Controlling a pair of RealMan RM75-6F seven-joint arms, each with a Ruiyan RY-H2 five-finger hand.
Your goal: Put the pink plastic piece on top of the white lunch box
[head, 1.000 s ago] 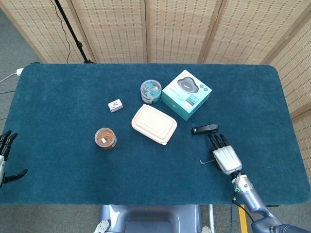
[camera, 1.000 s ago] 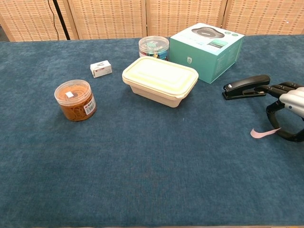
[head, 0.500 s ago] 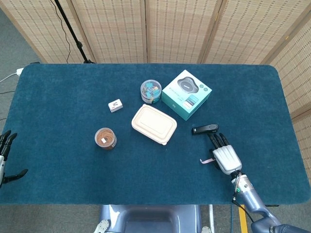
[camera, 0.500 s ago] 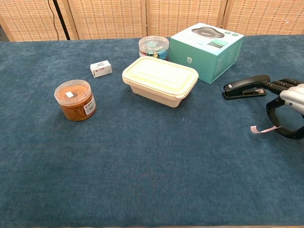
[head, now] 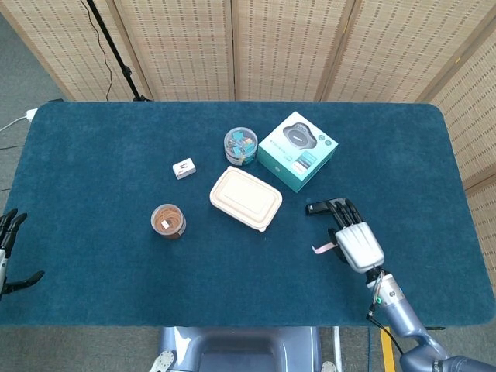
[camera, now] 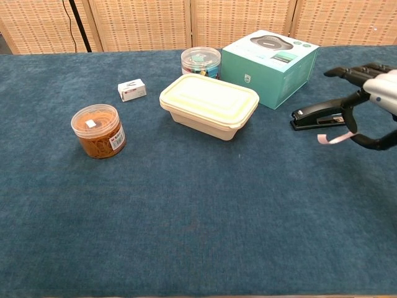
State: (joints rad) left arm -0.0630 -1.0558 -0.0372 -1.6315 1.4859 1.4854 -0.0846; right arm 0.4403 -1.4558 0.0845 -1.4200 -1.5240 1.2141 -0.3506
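The white lunch box (head: pixel 246 198) (camera: pixel 209 105) sits lidded near the table's middle. My right hand (head: pixel 355 242) (camera: pixel 367 99) hovers above the cloth to its right and pinches a thin pink plastic piece (head: pixel 321 248) (camera: pixel 332 138) that hangs above the table. The other fingers (camera: pixel 347 72) stretch forward over a black stapler (head: pixel 319 207) (camera: pixel 315 117). My left hand (head: pixel 9 252) shows only at the far left edge of the head view, with fingers apart and nothing in it.
A teal box (head: pixel 297 150) (camera: pixel 270 58) stands behind the lunch box, with a clear jar of clips (head: pixel 240 145) (camera: pixel 200 62) beside it. A small white box (head: pixel 184 168) (camera: pixel 132 89) and a jar of rubber bands (head: pixel 167 221) (camera: pixel 97 130) lie to the left.
My right hand has risen from the cloth and shifted forward and left, carrying the pink piece up with it. The left hand has not moved.
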